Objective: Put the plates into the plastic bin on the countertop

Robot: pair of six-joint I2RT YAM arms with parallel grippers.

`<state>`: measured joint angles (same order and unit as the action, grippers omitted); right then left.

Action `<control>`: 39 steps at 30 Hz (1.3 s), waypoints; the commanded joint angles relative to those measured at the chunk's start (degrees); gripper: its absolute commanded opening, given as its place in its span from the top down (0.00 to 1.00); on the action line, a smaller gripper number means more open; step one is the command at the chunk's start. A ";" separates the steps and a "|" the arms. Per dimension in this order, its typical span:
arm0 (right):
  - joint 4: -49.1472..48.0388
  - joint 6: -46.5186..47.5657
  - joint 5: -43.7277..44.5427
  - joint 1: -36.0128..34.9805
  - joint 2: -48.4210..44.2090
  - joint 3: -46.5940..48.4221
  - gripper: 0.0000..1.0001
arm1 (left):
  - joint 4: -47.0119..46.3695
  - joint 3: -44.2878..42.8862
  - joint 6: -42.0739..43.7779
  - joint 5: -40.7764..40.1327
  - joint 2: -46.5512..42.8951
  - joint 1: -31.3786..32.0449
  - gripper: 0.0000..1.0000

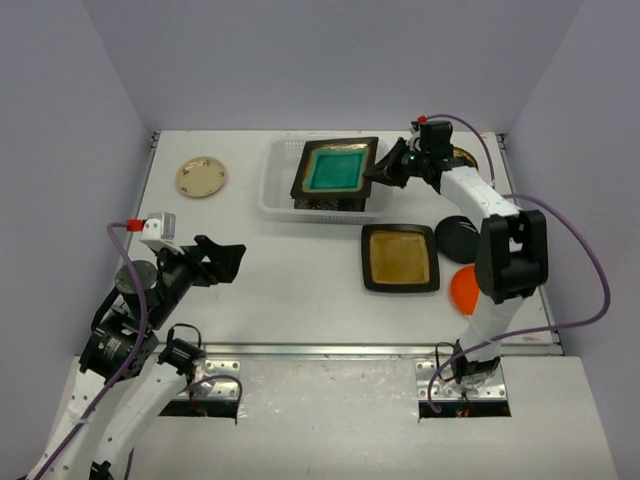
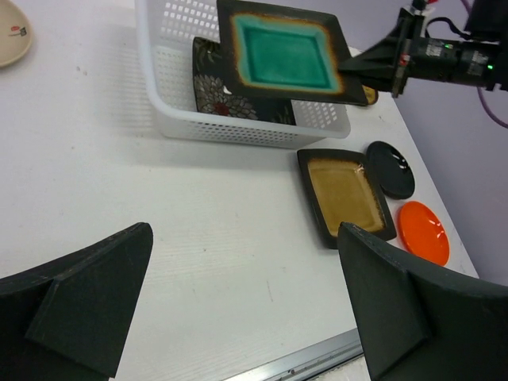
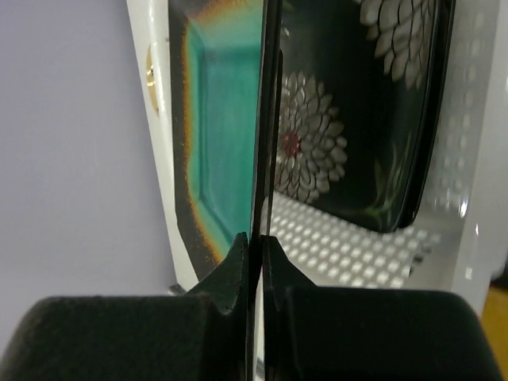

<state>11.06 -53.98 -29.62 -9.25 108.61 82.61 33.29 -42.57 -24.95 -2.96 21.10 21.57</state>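
My right gripper [image 1: 382, 172] [image 3: 255, 242] is shut on the edge of the teal-centred square plate [image 1: 335, 168] [image 2: 286, 51] [image 3: 226, 135], holding it over the plastic bin [image 1: 268, 190] [image 2: 238, 127] [image 3: 349, 246]. A black floral plate [image 2: 230, 99] [image 3: 349, 119] lies inside the bin under it. On the countertop [image 1: 290, 290] rest the amber-centred plate [image 1: 399, 257] [image 2: 345, 194], a round black plate [image 1: 460, 238] [image 2: 390, 169], an orange plate [image 1: 463, 290] [image 2: 423, 232] and a cream plate [image 1: 201, 177] [image 2: 9, 40]. My left gripper [image 1: 228, 262] [image 2: 244, 232] hangs open and empty near the front left.
A patterned yellow plate [image 1: 463, 155] peeks out behind the right arm at the back right. The metal front edge [image 1: 330, 349] [image 2: 317, 357] borders the countertop. Purple walls enclose the back and both sides.
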 commanded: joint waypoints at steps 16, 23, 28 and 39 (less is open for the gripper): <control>1.17 8.32 -5.85 0.79 16.11 17.79 0.80 | -2.61 0.29 0.16 0.94 -1.68 -0.39 0.00; 3.22 9.42 -0.94 2.48 12.55 14.23 0.66 | -2.54 0.29 0.16 0.86 -2.03 -0.39 0.00; 6.99 10.90 5.08 3.40 8.23 13.95 0.50 | -2.52 0.38 -0.07 0.46 -1.69 -0.39 0.00; 15.48 14.53 6.84 3.45 -1.68 13.29 0.23 | -2.46 0.13 -1.35 2.10 5.06 -0.39 0.00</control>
<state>24.07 -41.68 -22.87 -5.84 113.65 98.39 33.22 -42.28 -25.18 -2.49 21.71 21.56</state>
